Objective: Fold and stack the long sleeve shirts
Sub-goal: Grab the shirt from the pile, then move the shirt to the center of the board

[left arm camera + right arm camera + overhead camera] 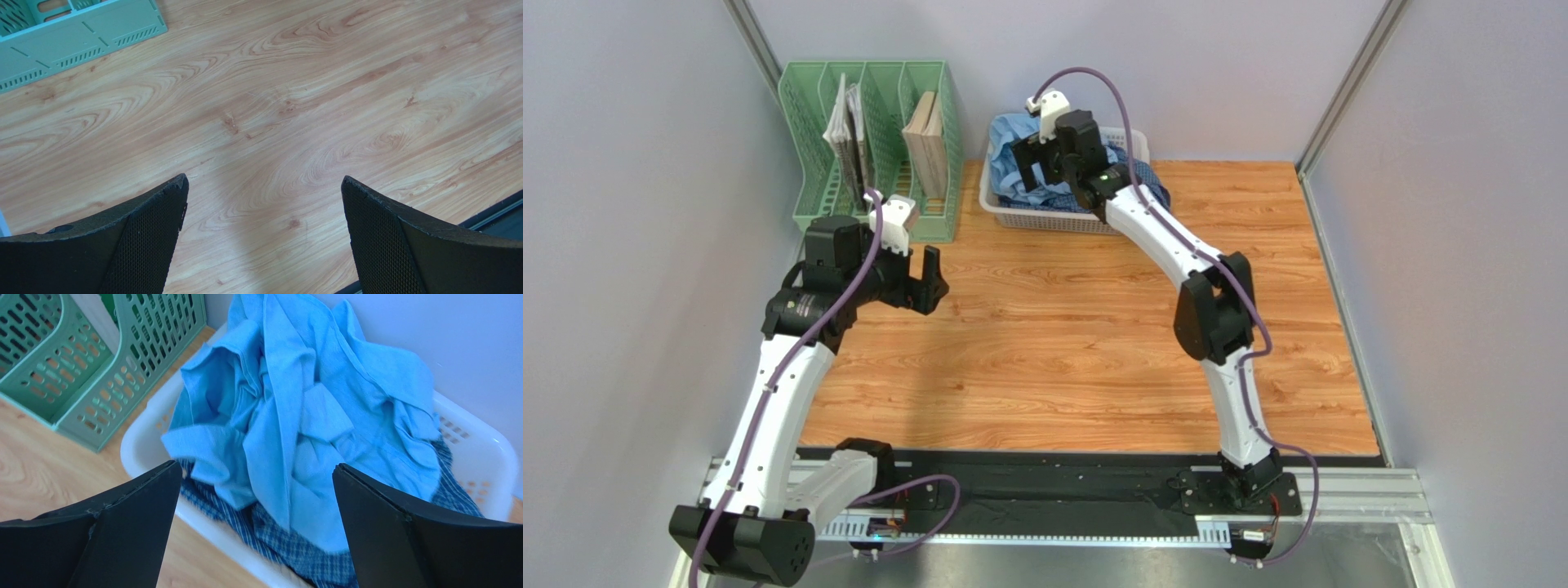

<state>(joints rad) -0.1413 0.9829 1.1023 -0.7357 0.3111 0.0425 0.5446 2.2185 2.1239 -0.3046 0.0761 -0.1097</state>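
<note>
A crumpled light sky-blue shirt (307,398) lies on top of a darker checked blue shirt (307,551) in a white slotted basket (141,441) at the back of the table. In the top view the shirts (1014,132) show as a blue heap in the basket (1044,218). My right gripper (258,471) hangs open just above the heap, holding nothing; it also shows in the top view (1044,165). My left gripper (264,184) is open and empty over bare wood; in the top view (918,279) it sits at the table's left.
A green slotted file rack (879,141) holding papers stands at the back left, beside the basket; its edge shows in the left wrist view (80,33) and the right wrist view (92,361). Grey walls enclose the wooden table (1075,355).
</note>
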